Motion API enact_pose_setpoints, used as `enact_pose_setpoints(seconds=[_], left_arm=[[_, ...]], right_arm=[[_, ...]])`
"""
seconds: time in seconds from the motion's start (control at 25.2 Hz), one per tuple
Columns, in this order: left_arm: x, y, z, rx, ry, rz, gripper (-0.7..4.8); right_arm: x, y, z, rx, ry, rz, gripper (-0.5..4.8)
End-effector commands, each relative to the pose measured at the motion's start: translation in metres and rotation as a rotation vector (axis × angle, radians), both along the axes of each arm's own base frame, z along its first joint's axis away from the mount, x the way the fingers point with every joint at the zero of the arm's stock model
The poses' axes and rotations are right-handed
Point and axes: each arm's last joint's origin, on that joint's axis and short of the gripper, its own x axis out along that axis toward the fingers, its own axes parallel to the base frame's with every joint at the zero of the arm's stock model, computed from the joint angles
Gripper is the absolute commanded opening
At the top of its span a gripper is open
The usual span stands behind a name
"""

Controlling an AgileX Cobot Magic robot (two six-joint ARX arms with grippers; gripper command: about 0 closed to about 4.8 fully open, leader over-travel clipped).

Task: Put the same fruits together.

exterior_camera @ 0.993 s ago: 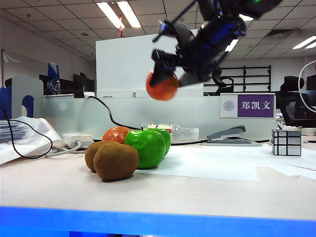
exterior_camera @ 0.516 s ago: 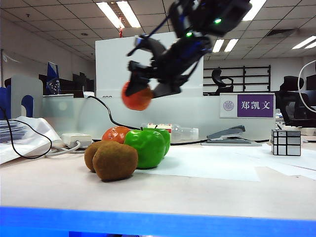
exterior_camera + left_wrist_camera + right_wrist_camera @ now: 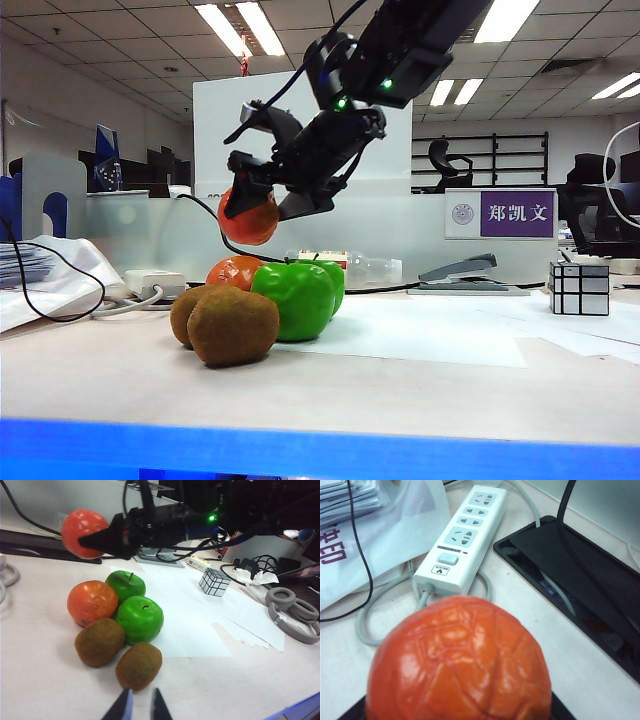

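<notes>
The right pincer [image 3: 250, 205] hangs in the air above the cluster of fruit, clenched around a dimpled orange-red round toy orange [image 3: 248, 217]. In the right wrist view that carried orange [image 3: 459, 661] fills the lower part of the picture, with a white plastic power strip [image 3: 462, 539] and its grey cable on the worktop [image 3: 520, 615] beyond it, a black tray [image 3: 580, 575] to one side and a white plastic bag [image 3: 380, 545] to the other. From the left wrist view the black pincer fingers [image 3: 102, 536] close on the orange [image 3: 82, 532] from its side.

On the pale worktop [image 3: 420, 385] below sits the rest of the fruit, packed together. A second orange-red toy orange [image 3: 92, 602] rests at the back of the group, touching a glossy bright-green toy apple [image 3: 125, 585] beside it. A second green apple [image 3: 140, 619] stands in front of the first, touching it. Two fuzzy brown oval toy kiwis lie nearest the exterior camera: one kiwi [image 3: 99, 642] leans against the resting orange and the front apple, the other kiwi [image 3: 138, 665] lies just beside it.

The left pincer [image 3: 140, 706] hovers well above the table, nearly shut, its two dark tips standing slightly apart with nothing between them.

A white sheet of paper [image 3: 190, 625] lies under and beside the apples. A silver mirror cube [image 3: 580, 288] stands well apart from the fruit, towards the right arm's side.
</notes>
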Motion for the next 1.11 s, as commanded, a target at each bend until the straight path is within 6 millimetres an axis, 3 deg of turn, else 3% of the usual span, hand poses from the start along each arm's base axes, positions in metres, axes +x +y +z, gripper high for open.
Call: enact_pose_setpoints(seconds=[0.04,0.56,1.11], left_arm=[[0.000,0.000,0.002,0.003,-0.018,0.003,0.62],[0.000,0.000,0.002,0.014,-0.027,0.002,0.62],[0.000,0.000,0.002,0.014,-0.026,0.005,0.62]], right_arm=[[0.006,0.007,0.001,-0.022,-0.010,0.019,-0.08],[0.016,0.008,-0.020,-0.113,0.048,-0.017,-0.08],[0.016,0.006,-0.023,-0.127,0.067,-0.018,-0.08]])
